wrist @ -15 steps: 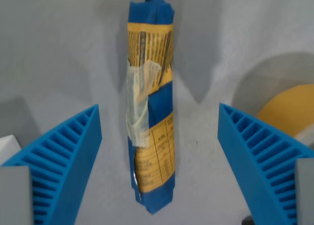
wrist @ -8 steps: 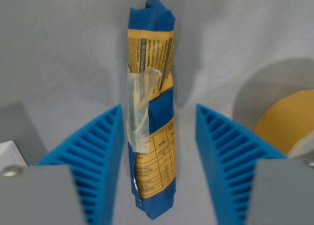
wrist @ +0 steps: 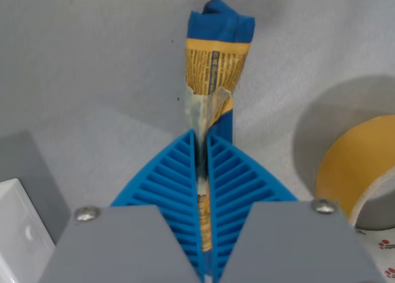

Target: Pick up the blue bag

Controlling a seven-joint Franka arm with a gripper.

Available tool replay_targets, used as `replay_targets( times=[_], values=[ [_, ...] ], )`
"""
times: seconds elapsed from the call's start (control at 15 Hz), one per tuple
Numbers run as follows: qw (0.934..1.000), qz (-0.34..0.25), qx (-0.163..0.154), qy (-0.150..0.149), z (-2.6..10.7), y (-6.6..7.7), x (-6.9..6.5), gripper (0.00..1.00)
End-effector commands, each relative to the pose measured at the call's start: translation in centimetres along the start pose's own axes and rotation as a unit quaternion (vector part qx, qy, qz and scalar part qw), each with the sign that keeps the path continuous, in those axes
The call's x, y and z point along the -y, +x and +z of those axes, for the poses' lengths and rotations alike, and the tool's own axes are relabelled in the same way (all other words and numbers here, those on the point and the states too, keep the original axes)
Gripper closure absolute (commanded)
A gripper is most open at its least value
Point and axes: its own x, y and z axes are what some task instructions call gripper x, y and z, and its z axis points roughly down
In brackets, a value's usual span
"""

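The gripper [wrist: 202, 138] has closed from wide apart to a thin gap, pinching the blue bag [wrist: 216, 67] at its middle, left of the tape roll [wrist: 355, 172]; the bag looks light, soft and crinkly, so this mid-body squeeze should hold.

Lay on a plain grey matte surface [wrist: 92, 61], lit softly from above, cast dim blurred shadows.
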Motion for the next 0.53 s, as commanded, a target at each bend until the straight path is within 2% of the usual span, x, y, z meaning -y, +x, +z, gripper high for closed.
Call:
replay_targets(
  times=[0.07,0.53],
  values=[
    [0.9988,0.008,-0.041,0.026,-0.2,-0.6,0.1,1.00],
    [0.9995,0.007,-0.022,0.020,-3.7,-0.5,-0.2,1.00]
  ],
)
